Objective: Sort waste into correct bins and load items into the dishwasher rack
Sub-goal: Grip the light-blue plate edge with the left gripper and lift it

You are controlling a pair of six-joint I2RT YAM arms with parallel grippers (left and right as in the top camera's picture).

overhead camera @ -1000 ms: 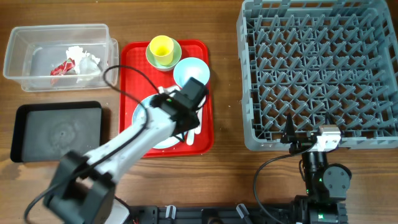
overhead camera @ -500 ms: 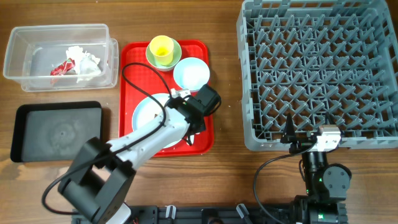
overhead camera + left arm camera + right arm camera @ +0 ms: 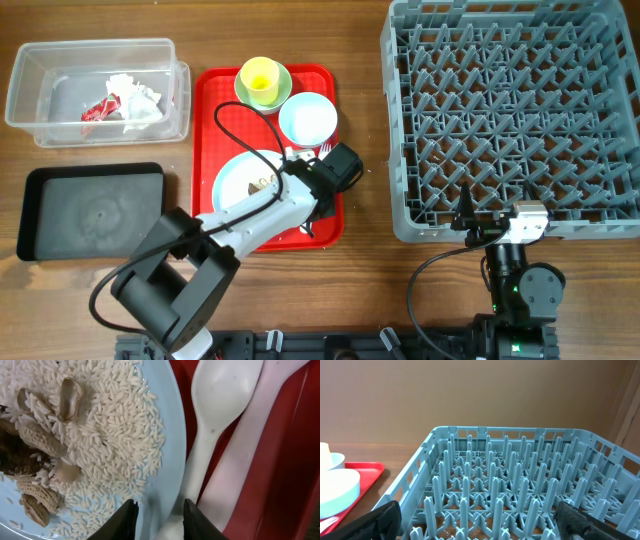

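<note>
A: Left end effector (image 3: 157,521) has come down at the right rim of the plate (image 3: 172,425) over the last second. The arm still covers part of the dish in the overhead view.

B: Jaws?

A: They narrowed steadily as it moved. Now partway in, with a gap showing. One fingertip is inside the rim, the other outside by the spoon (image 3: 225,395) handle. Not clamped on anything that I can see. The plate lies flat on the red tray (image 3: 292,460).

B: What's on it?

A: Food scraps (image 3: 100,435): rice-like grains and peanut shells, heaped on the left part. All aboard.

B: So a rim pick.

A: Reads that way. It could catch the spoon handle too, which lies against the rim just there. A second white handle (image 3: 255,445), likely the fork, lies beside the spoon.

B: Rest of the waste?

A: Unchanged. Napkin (image 3: 135,95) and wrapper (image 3: 97,110) are in the clear tub (image 3: 25,110). The black tray (image 3: 40,215) has no scraps in it.

B: Then the plate can't go to the rack yet.

A: My judgement too: tip the scraps first, probably into the black tray, then load. The rack (image 3: 400,215) holds nothing. The blue bowl (image 3: 308,118) and the yellow cup (image 3: 260,75), which stands in the small green bowl (image 3: 243,93), sit untouched on the red tray.

B: Right side?

A: Right end effector (image 3: 482,522) hasn't moved. Its fingers are spread wide and empty, parked at the rack's near wall, above the bench (image 3: 360,280).
</note>
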